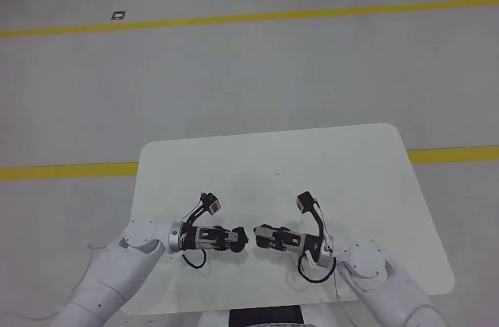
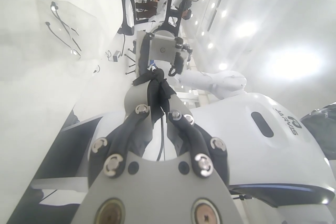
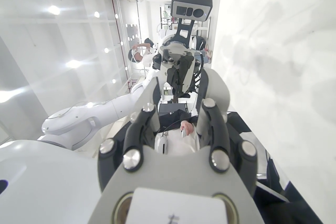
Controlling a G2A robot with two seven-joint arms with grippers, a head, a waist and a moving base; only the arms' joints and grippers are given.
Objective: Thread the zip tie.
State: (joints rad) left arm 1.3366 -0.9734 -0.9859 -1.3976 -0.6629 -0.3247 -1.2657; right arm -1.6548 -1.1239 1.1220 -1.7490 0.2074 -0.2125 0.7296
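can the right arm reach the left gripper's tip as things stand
Probably yes. The right gripper faces the left gripper tip to tip above the table, a small gap apart, with nothing between them. Its jaws stand open; the left's look shut.

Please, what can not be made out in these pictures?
Top view: any zip tie on the white table is too small to see.
Left wrist view: the black crumpled strip at the left gripper is blurred; zip tie or not, unclear.
Same view: thin black strands under clear plastic, too hazy to name.
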